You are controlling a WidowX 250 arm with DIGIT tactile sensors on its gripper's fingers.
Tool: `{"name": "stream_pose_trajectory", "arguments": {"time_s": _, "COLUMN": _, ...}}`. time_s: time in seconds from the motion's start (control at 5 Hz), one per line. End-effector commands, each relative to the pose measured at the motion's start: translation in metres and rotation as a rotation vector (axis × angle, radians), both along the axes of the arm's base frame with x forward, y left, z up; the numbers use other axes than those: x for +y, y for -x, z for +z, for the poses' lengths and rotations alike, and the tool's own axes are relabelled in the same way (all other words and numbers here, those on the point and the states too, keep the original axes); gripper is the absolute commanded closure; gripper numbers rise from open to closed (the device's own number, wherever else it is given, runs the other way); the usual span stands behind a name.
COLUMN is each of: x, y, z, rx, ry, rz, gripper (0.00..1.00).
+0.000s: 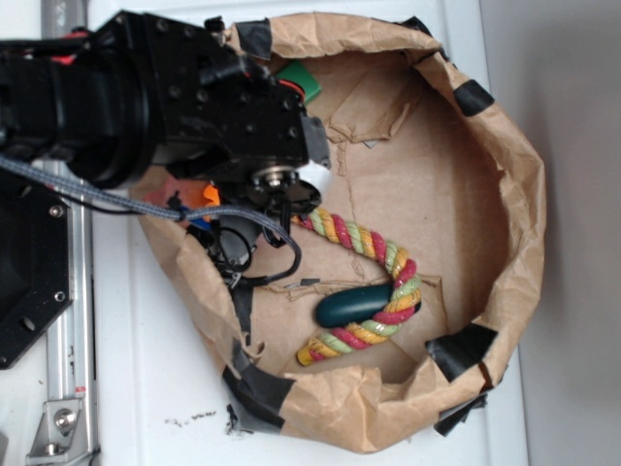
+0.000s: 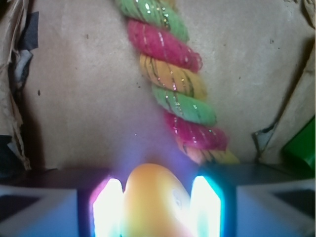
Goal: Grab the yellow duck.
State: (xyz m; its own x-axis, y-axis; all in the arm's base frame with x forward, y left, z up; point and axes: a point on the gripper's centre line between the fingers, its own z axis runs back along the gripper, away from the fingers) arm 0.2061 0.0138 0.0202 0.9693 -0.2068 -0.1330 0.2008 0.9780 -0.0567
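Yellow rubber, the yellow duck (image 2: 155, 202), is seen at the bottom centre of the wrist view, clamped between the glowing fingers (image 2: 109, 207) of the gripper (image 2: 157, 210), just below the braided rope (image 2: 173, 84). The grasp appears made; a straight lift is called for next.

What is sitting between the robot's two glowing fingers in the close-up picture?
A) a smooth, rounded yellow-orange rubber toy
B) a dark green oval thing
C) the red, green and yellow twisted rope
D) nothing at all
A. In the wrist view a smooth rounded yellow duck sits right between the gripper fingers, while the red, green and yellow braided rope lies beyond them on the brown paper.
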Motion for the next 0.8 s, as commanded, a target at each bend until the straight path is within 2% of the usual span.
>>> {"name": "stream_pose_trajectory", "arguments": {"time_s": 0.0, "x": 0.019, "y": -0.027, "z": 0.071, "rx": -0.157, "ry": -0.005, "rz": 0.087, "gripper": 1.00}}
{"name": "stream_pose_trajectory", "arguments": {"time_s": 0.2, "x": 0.021, "y": -0.051, "z": 0.123, "rx": -0.280, "ry": 0.039, "rz": 0.134, "gripper": 1.00}}
{"name": "stream_pose_trajectory", "arguments": {"time_s": 0.4, "x": 0.017, "y": -0.062, "z": 0.136, "rx": -0.336, "ry": 0.072, "rz": 0.126, "gripper": 1.00}}
{"name": "stream_pose_trajectory", "arguments": {"time_s": 0.6, "x": 0.013, "y": -0.070, "z": 0.135, "rx": -0.394, "ry": 0.069, "rz": 0.142, "gripper": 1.00}}
